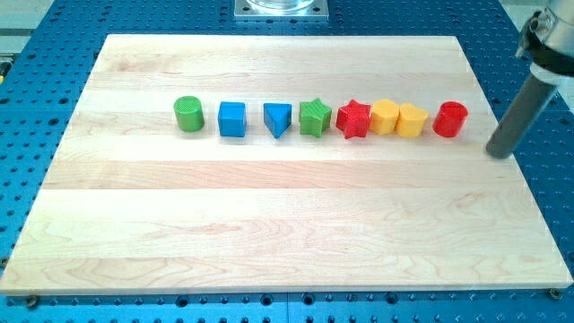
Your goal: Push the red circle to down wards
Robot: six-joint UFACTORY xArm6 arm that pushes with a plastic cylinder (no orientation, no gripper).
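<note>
The red circle (450,118) stands upright at the right end of a row of blocks on the wooden board (287,224). My tip (500,153) is to the right of the red circle and slightly below it, near the board's right edge, apart from it. To the left of the red circle along the row are two yellow blocks (411,120) (385,117), a red star (354,118), a green star (315,117), a blue triangle (278,118), a blue cube (232,118) and a green circle (188,114).
The board lies on a blue perforated table (538,224). A metal base plate (281,8) shows at the view's top centre. The rod's grey upper part (547,40) reaches in from the top right corner.
</note>
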